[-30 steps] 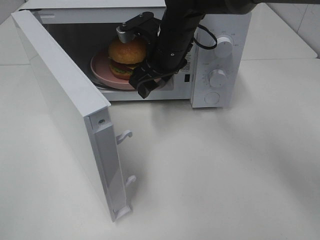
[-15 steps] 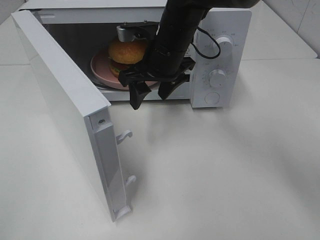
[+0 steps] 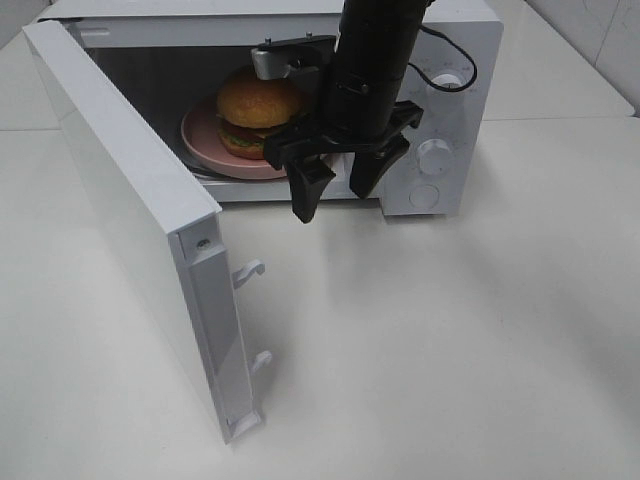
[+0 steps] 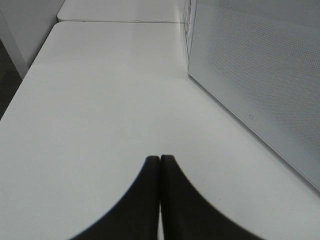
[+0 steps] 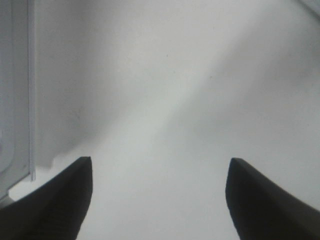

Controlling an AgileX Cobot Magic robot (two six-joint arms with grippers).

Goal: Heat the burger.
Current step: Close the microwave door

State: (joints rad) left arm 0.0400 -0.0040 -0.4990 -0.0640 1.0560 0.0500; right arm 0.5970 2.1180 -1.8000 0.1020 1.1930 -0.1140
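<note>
The burger, golden bun over lettuce and patty, sits on a pink plate inside the open microwave. My right gripper hangs open just outside the cavity, fingers pointing down at the table and nothing between them. The right wrist view shows the same gripper with its jaws spread wide over bare white table. My left gripper is shut and empty, high over the table beside the microwave's open door; the exterior high view does not show it.
The microwave door swings far out to the front left, its latch hooks facing the middle. Control knobs are on the microwave's right panel. The door's edge borders the right wrist view. White table surrounds everything.
My right gripper has pulled back out of the microwave cavity, swung to point downward and shifted right. The burger and plate stay inside. The left arm shows no earlier frame.
</note>
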